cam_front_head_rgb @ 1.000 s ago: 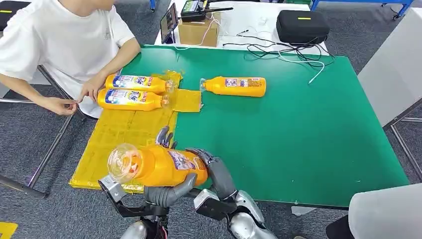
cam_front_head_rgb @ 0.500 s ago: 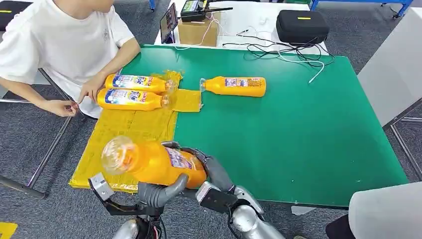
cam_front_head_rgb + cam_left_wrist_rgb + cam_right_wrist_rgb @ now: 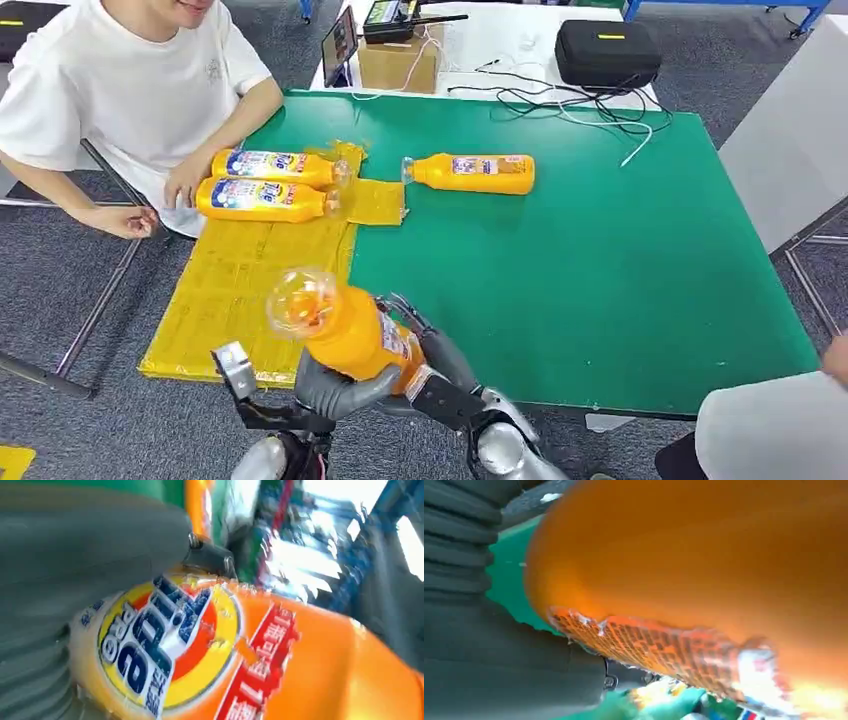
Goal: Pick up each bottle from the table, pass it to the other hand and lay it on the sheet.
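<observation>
An orange bottle (image 3: 352,335) with a clear cap is held tilted above the table's near edge, cap up and toward the sheet. My left hand (image 3: 335,388) wraps it from below, and my right hand (image 3: 432,352) is open at its base end, letting go. The left wrist view shows the bottle's label (image 3: 165,645) under my thumb (image 3: 75,545). In the right wrist view the orange body (image 3: 704,565) lies against my hand (image 3: 484,650). Two more bottles (image 3: 272,165) (image 3: 262,200) lie on the yellow sheet (image 3: 240,290). Another bottle (image 3: 472,172) lies on the green table (image 3: 600,280).
A person in a white shirt sits at the far left, one hand (image 3: 185,180) resting by the sheet's two bottles. A cardboard box (image 3: 398,62), a black case (image 3: 606,52) and loose cables (image 3: 570,105) lie beyond the green table. A white panel (image 3: 790,150) stands at the right.
The held bottle has swung from lying nearly level to tilted more upright, its cap moving right and up. Both hands have shifted right with it.
</observation>
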